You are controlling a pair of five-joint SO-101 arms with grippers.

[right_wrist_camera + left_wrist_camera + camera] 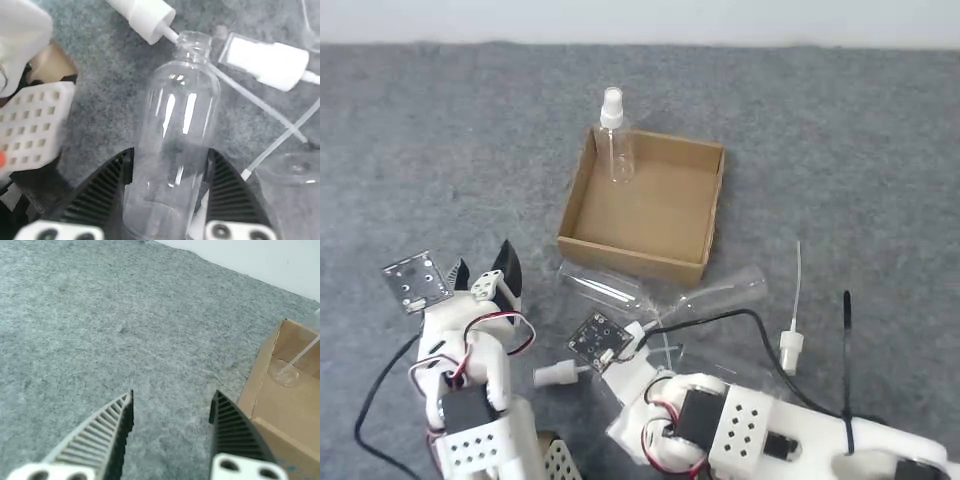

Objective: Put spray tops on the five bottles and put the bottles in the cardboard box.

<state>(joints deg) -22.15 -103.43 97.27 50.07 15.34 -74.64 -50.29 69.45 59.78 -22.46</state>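
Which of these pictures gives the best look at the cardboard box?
The high view: the whole box shows from above, all four walls, with one capped bottle standing in its far corner. The left wrist view catches just one corner of the box and the bottle's base.

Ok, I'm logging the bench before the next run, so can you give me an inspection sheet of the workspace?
Surface: grey mat, no spills seen.
Job's things: cardboard box holds one capped bottle upright; a clear bottle and a second bottle lie in front of it; one loose spray top, another spray top.
Clutter: nothing seen.
Grippers: left gripper open over bare mat; right gripper part open around a capless bottle.
Cables: black cable draped over the right arm.
Surroundings: pale wall behind the mat.
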